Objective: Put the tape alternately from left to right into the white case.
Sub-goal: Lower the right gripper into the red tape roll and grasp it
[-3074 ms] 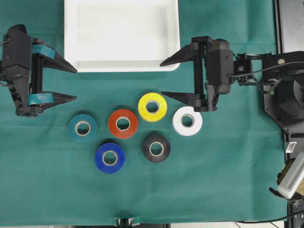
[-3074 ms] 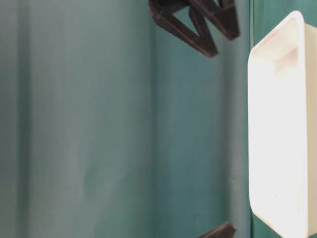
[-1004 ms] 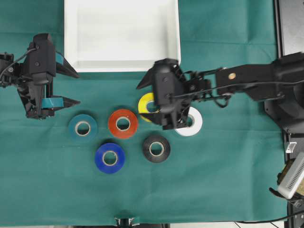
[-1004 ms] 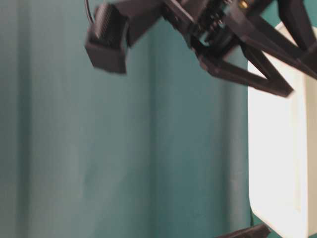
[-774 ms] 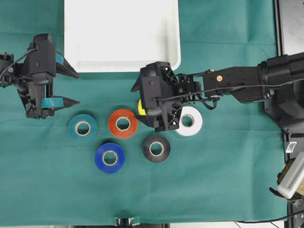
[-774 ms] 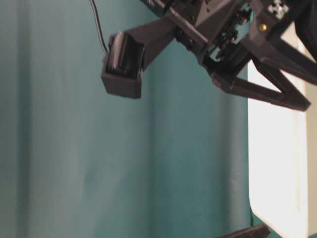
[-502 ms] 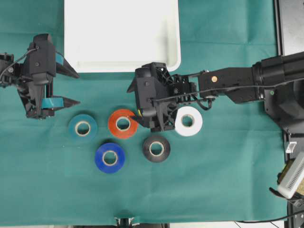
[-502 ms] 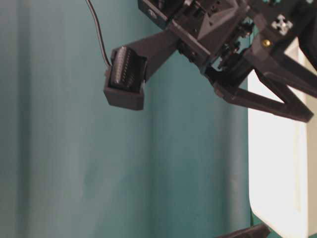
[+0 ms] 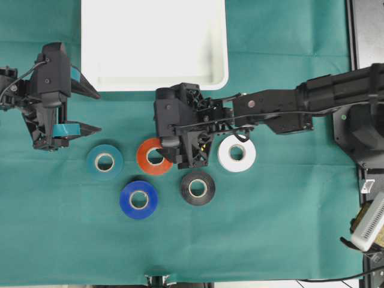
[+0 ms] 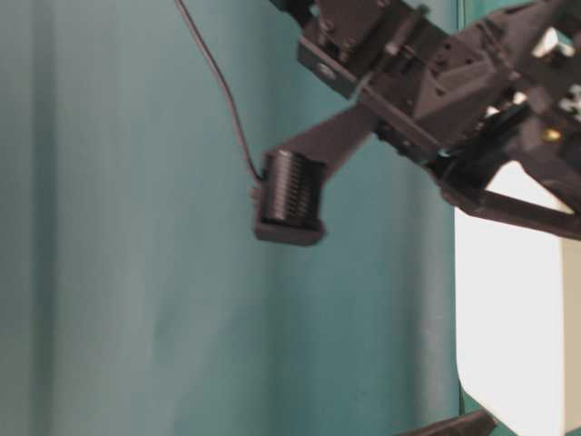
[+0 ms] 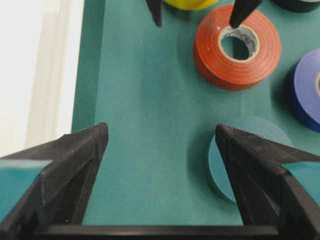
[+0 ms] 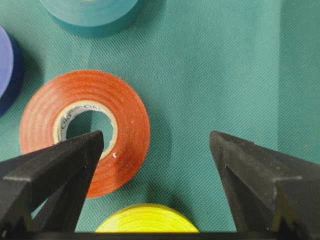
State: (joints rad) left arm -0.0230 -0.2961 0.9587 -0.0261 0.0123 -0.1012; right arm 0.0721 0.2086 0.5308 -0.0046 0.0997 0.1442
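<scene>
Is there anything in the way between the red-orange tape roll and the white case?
Only the right gripper itself hangs over that stretch. The cloth between the red-orange roll and the white case is otherwise bare, and the case holds no rolls.

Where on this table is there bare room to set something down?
The white case is bare inside, and green cloth lies open below the blue roll and black roll. Around the red-orange roll, under the right gripper, it is crowded.
</scene>
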